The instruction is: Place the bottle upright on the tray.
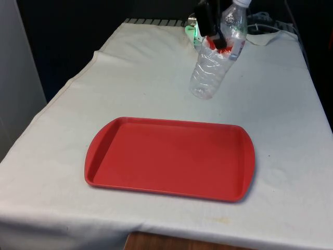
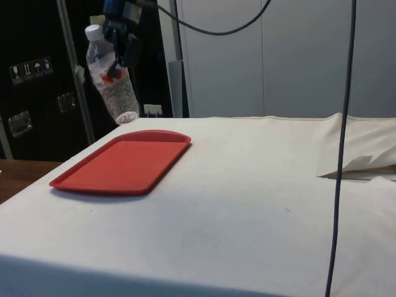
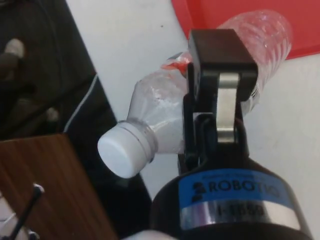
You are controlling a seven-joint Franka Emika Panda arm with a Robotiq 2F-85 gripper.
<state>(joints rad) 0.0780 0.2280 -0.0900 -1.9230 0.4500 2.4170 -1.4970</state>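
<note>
Well, the gripper had the bottle clamped across its upper body, fingers closed on the clear plastic near the red label, and the whole thing hung in the air, clear of the white cloth. From the front, the bottle sat beyond the far edge of the red tray, toward the front view's right of the tray's middle. Its long axis was tilted, not plumb: white cap up and leaning to the front view's right, base lower and swung toward the tray. The side view agreed, with the bottle slanting, cap high and base angled down, hanging above the tray's far end, the gripper pinching it just below the shoulder.

That tilt was the thing to watch. By my reading, the base needed to come level before any descent, or it would meet the tray on one edge and tip. In the wrist view, the fingers straddled the bottle with the tray showing beyond its base.

Room looked generous: the tray's flat floor was bare, its raised rim low all round, and nothing else stood near on the cloth. A short carry toward the near side, then straight down, seemed the likely call.
</note>
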